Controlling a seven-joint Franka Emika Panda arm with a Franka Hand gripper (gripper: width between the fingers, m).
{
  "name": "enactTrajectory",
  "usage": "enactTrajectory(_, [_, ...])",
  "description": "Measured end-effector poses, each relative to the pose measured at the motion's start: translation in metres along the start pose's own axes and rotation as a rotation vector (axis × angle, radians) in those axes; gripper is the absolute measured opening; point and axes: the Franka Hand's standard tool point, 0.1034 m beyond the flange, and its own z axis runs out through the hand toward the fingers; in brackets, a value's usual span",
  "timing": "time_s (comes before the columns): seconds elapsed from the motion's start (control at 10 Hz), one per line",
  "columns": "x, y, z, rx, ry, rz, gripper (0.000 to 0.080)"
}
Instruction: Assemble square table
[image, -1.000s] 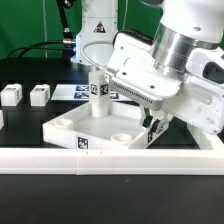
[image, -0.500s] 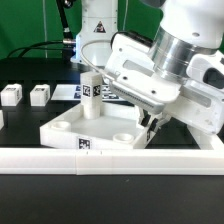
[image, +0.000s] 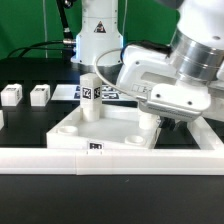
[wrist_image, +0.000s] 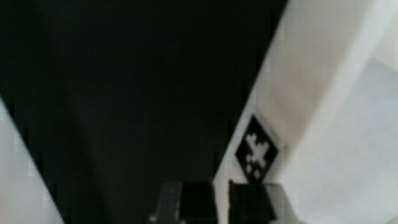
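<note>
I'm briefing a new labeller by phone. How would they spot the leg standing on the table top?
Find the big white square table top behind the long white rail. At its far corner on the exterior view's left one leg stands upright. The two other legs lie loose on the black table, further left.

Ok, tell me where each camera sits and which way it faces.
Exterior view: off the arm, low in front of the scene, facing across the square table top, which has one leg upright in a corner, toward the robot's base; the arm fills that view's right.
Wrist view: on the wrist, looking along the claw, close on a white tagged surface; only the fingertips show.
Shared: probably the table top's tagged wall, though the wrist view is too close to confirm.
</note>
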Motion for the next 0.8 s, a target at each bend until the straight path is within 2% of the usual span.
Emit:
enactTrajectory(0.3, [-0.001, -0.005, 0.002, 0.003, -0.001, -0.024, 0.0019])
enactTrajectory(0.4, [-0.001, -0.008, -0.001, 0.007, 0.003, -0.019, 0.0097])
enactTrajectory(0.5, [-0.001, -0.015, -0.012, 0.019, 0.012, 0.010, 0.0097])
enactTrajectory(0.6, [0.002, -0.019, -0.017, 0.034, 0.027, 0.060, 0.0329])
enactTrajectory(0.7, [0.007, -0.018, -0.011, 0.061, 0.058, 0.108, 0.0329])
enactTrajectory(0.8, [0.009, -0.015, -0.001, 0.118, 0.086, 0.146, 0.0506])
